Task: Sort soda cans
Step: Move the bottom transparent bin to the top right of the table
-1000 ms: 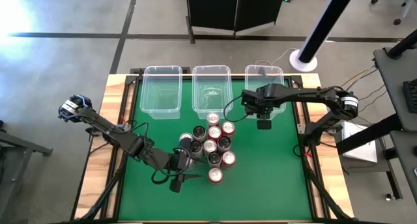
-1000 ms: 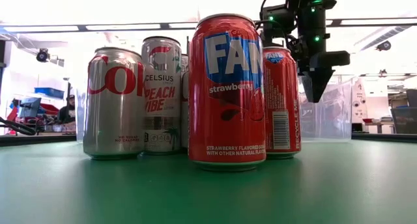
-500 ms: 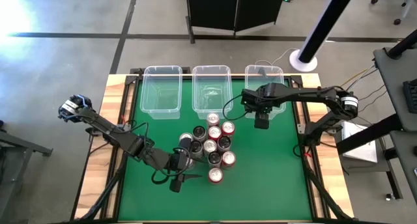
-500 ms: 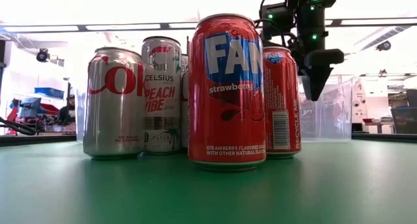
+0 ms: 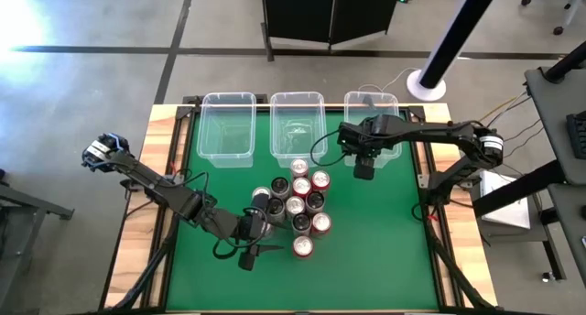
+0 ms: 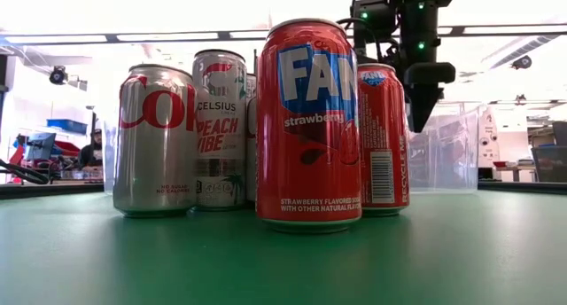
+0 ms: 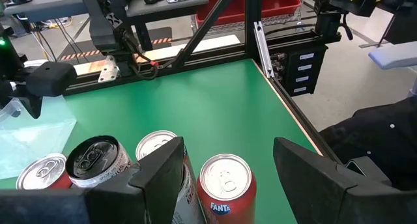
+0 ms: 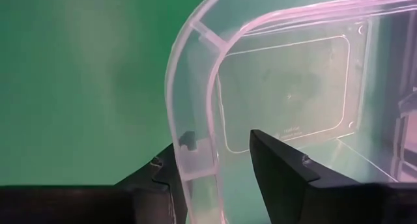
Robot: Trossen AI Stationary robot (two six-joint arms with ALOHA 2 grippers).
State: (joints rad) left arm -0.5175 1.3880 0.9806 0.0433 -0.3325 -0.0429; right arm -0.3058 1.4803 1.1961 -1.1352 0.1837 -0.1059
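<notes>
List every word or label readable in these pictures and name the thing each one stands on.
"FAN", "strawberry", "STRAWBERRY FLAVORED": front red can, low view.
"CELSIUS", "PEACH VIBE": white can behind it.
"Cok", cut off by the curve: silver can.
"Fanta": red can between the left gripper's fingers.
Small print, barcodes and the rear red can's logo: too small to read.

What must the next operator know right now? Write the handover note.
Left gripper: open, empty, low at the left edge of the cans.
Right gripper: open, empty, above the mat by the right bin's front edge.
Cans: all upright in one cluster mid-mat, in front of the three bins.
Done: nothing sorted; no can shows in any bin.
Left: move every can into a bin.
</notes>
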